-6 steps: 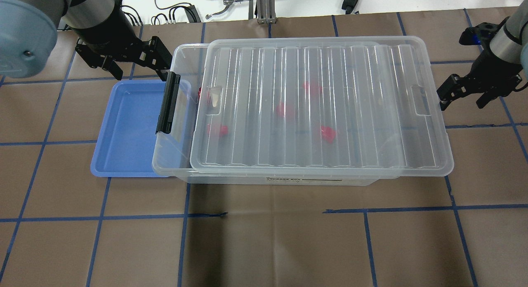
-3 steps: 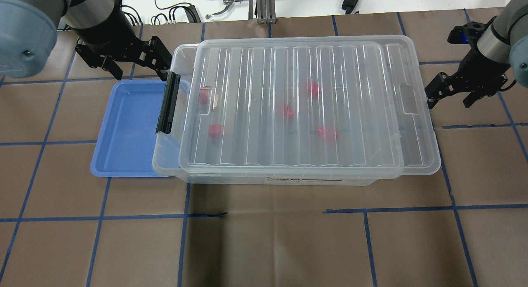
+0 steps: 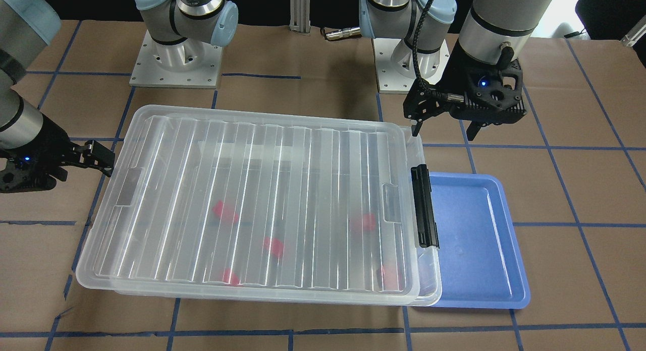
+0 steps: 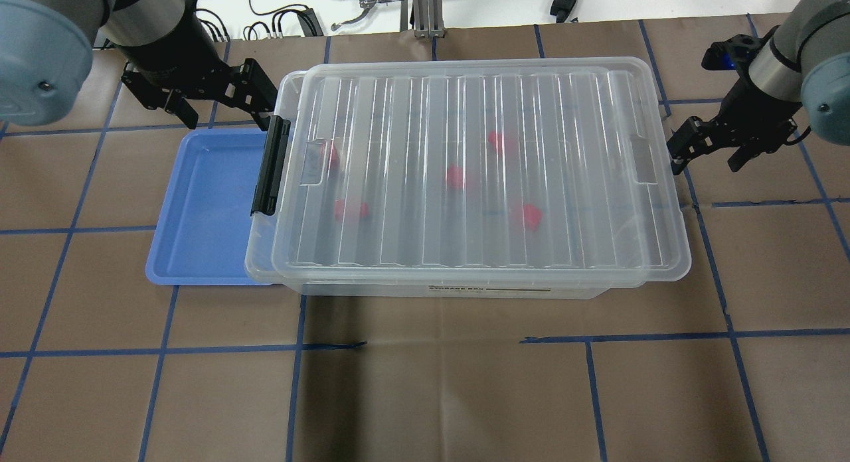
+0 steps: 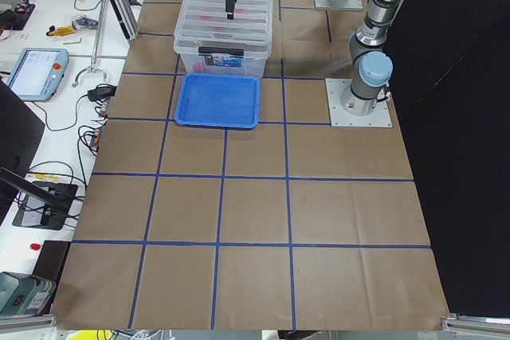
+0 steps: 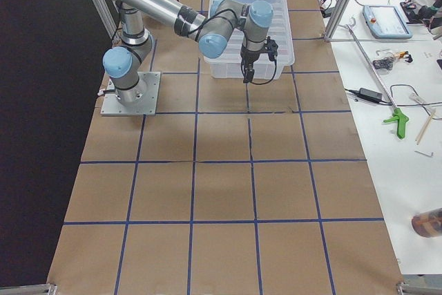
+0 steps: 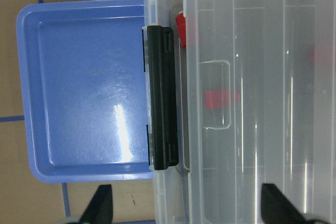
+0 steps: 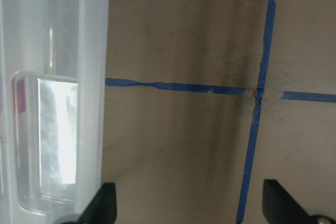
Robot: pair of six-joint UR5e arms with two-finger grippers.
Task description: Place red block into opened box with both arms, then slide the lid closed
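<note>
Robotics lab. Left arm (image 5: pixel 373 69) bolted to a steel base plate (image 5: pixel 339 117). Table (image 5: pixel 358 212) papered brown with a blue tape grid (image 5: pixel 221 212). Teach pendant (image 5: pixel 30 72) on the white bench (image 5: pixel 60 149) at left, loose cables (image 4: pixel 292 17) at the far edge.

The lid (image 8: pixel 58 51) shows a rectangular tab recess (image 8: pixel 44 140) at its short end. Beside the lid lies brown worktop (image 8: pixel 178 35) crossed by blue tape (image 8: pixel 173 86). Two black fingers (image 8: pixel 102 203) stand spread wide, one at the lid's edge.

Bright, even overhead light. White glare streaks run along the lid (image 3: pixel 262 199); soft shadow darkens the table (image 4: pixel 425 382) beside it. The lid's edge blurs in the right wrist view.
</note>
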